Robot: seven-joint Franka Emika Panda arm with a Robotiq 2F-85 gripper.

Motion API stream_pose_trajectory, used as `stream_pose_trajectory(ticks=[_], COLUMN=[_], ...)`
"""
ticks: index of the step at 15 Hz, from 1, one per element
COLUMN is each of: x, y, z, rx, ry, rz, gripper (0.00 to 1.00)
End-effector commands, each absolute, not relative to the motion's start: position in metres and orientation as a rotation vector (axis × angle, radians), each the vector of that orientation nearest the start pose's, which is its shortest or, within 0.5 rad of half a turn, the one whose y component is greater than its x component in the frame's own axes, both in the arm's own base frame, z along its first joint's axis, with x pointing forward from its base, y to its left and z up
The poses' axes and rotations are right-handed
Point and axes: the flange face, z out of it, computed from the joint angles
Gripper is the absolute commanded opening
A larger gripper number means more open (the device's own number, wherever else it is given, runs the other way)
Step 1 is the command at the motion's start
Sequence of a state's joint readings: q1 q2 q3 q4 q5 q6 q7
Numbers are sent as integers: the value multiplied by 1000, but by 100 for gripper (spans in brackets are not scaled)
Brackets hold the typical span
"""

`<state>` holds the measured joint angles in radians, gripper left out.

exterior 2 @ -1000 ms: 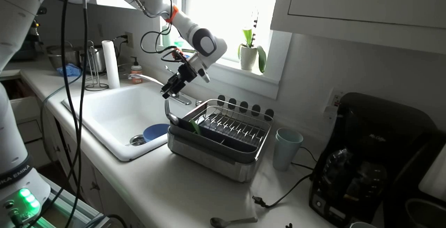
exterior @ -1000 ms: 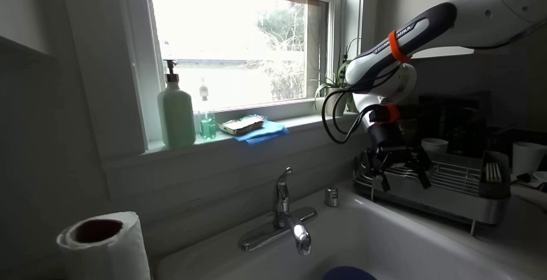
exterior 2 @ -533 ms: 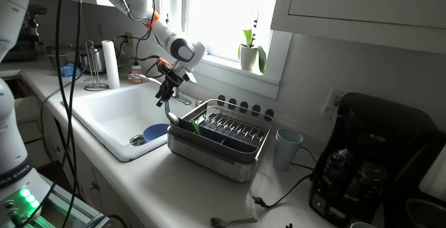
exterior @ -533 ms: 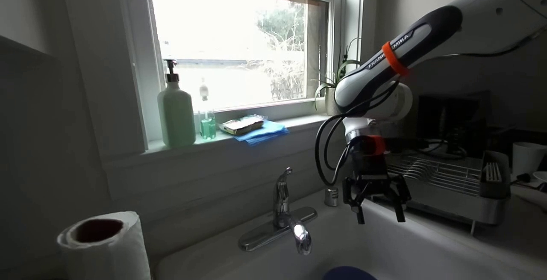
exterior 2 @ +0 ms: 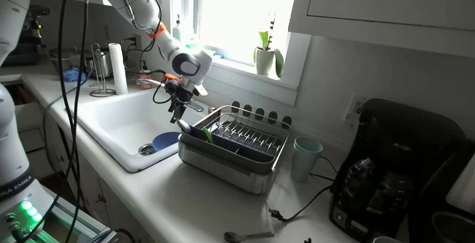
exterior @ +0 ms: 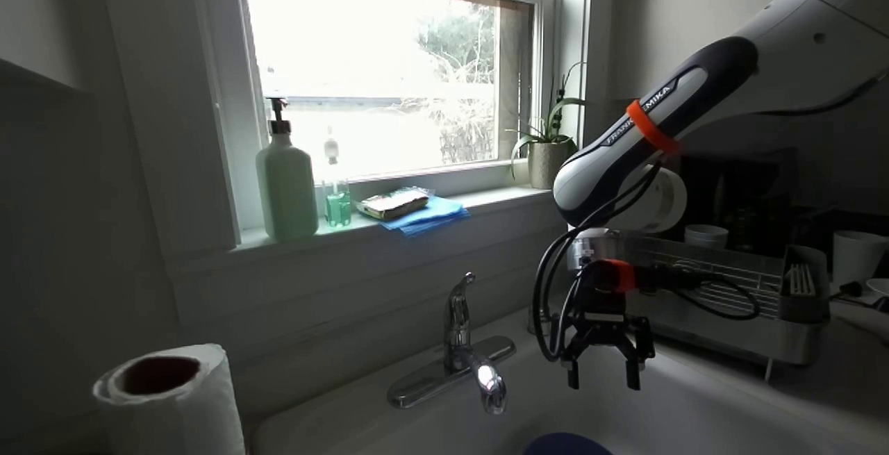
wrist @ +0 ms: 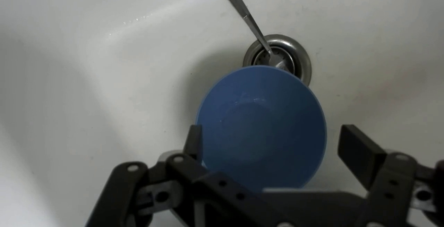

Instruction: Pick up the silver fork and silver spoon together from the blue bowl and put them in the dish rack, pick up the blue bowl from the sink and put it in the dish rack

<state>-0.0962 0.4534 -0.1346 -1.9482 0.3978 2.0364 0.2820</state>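
Silver cutlery (exterior 2: 184,126): in dish rack (exterior 2: 219,170); step 1 apparently done.
Blue bowl (wrist: 261,124): in sink (exterior 2: 130,118); transfer remains.
Loose utensil (wrist: 256,31): over drain (wrist: 303,59).
Gripper (exterior: 603,380): fingers apart, above bowl, nothing held.

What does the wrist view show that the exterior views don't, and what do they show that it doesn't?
Only the wrist view: a clear look down into the blue bowl, and at what seems to be a fork reaching over the drain.

Only the exterior views: the dish rack, faucet, window and potted plant in both, plus a coffee maker in an exterior view.

All share: the blue bowl, the white sink and the open claw.
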Motion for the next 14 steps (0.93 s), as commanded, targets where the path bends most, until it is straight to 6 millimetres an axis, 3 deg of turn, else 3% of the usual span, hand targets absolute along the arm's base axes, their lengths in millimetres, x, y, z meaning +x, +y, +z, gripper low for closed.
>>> stream_pose_trajectory(ticks=[1,3,7,14], x=[570,572,587,606], y=[-110,-112,-111,-106], z=[226,222,188,148], rx=[-2647,-2654,-2669,-2772], ry=[1048,1076,1120,959], rz=[515,522,551,489], gripper=[100,100,100,100])
